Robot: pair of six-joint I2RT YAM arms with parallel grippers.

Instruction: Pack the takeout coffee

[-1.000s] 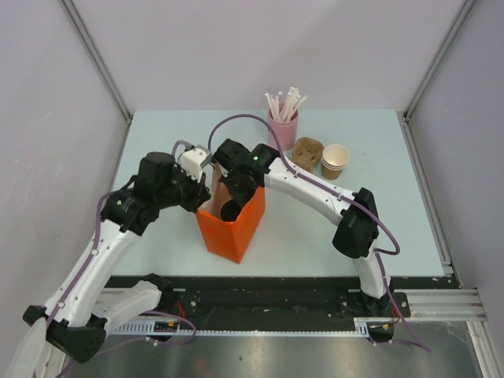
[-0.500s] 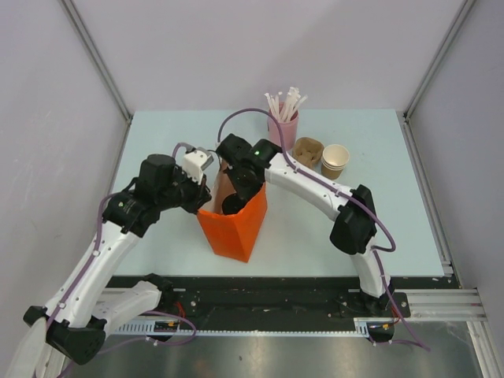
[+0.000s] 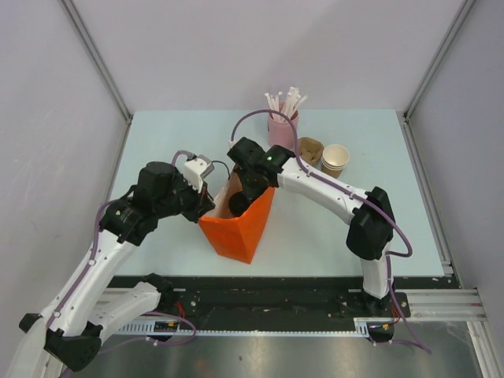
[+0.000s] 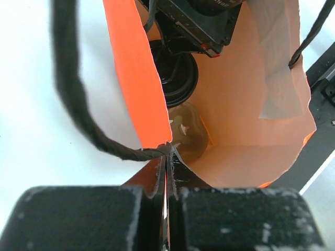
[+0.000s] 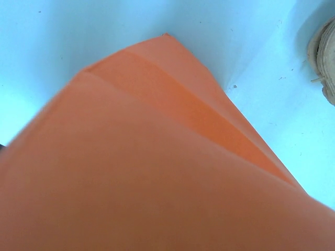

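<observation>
Left gripper [image 4: 166, 166] is clenched on the near rim of the bag [image 3: 240, 232], a fold of paper pinched flat between its two fingers. The bag's black cord handle [image 4: 78, 112] loops off to the left of them. Reading of purpose: draw that wall outward so the mouth gapes and the bag stands upright while the other arm works inside. Right gripper [image 3: 244, 198] is down through the mouth, across the opening from the left fingers. The coffee [image 4: 175, 78] is inside the bag, its black lid showing directly beneath the right gripper's body, beyond and below the left fingers. Under it on the bag floor lies a glossy round thing [image 4: 187, 135], identity unclear. The right fingers are not seen. Their own camera gives only orange bag wall, a patch of table [image 5: 131, 26] and an edge of the carrier [image 5: 325, 57], so I cannot tell whether they clasp the cup or have let go. The cup possibly hangs short of the floor, but depth is poor here. The next move wants the cup set upright, then a straight lift out clear of the walls. If the left pinch slackens first, the bag may sag shut or tip.
</observation>
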